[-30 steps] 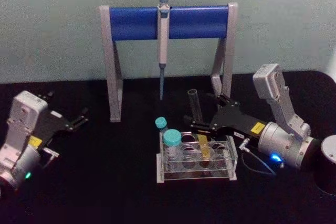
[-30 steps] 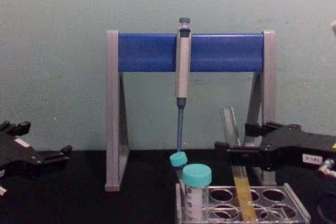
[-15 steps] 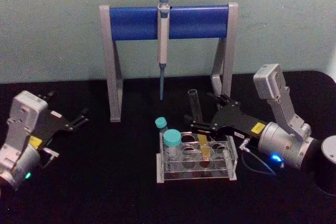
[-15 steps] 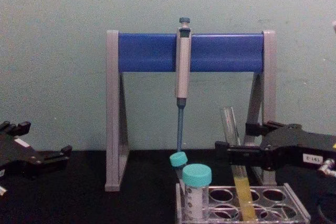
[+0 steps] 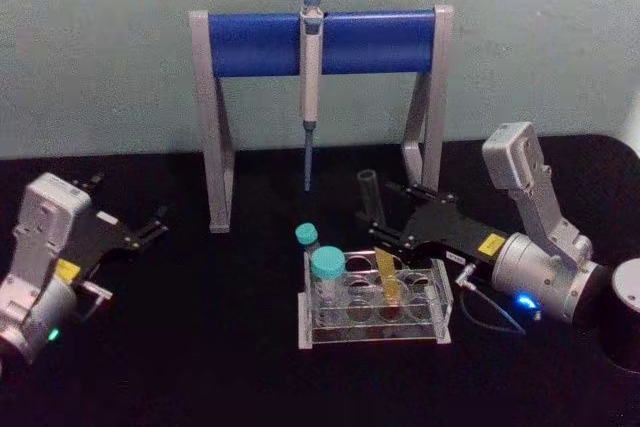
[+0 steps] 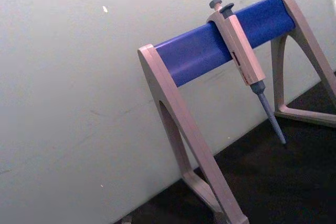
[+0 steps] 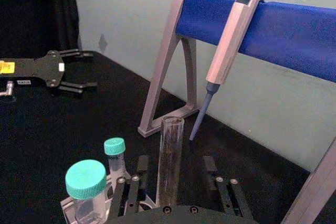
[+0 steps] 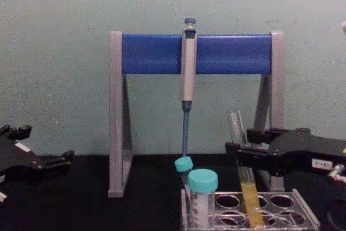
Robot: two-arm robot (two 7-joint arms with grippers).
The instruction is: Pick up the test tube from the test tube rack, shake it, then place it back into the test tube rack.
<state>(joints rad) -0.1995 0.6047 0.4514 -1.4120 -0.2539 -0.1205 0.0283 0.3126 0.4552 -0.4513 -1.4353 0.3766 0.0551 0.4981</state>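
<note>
The test tube (image 5: 373,202), clear glass with yellow liquid in its lower part, stands slightly tilted in a hole of the translucent test tube rack (image 5: 372,333). My right gripper (image 5: 380,210) reaches in from the right at the tube's clear middle. It is closing, one finger on each side of the glass. In the right wrist view the test tube (image 7: 171,156) rises between the fingers (image 7: 140,169) with a gap on both sides. From the chest, the right gripper's near finger crosses in front of the test tube. My left gripper (image 5: 155,223) rests open at the table's left.
Two teal-capped tubes (image 5: 327,267) (image 5: 306,237) stand at the rack's left end. Behind the rack is a tall grey stand with a blue crossbar (image 5: 250,44), and a grey-blue pipette (image 5: 311,67) hangs from it, tip behind the teal-capped tubes.
My right gripper has begun to close around the tube. The test tube stays in the rack. The left arm has not moved.
</note>
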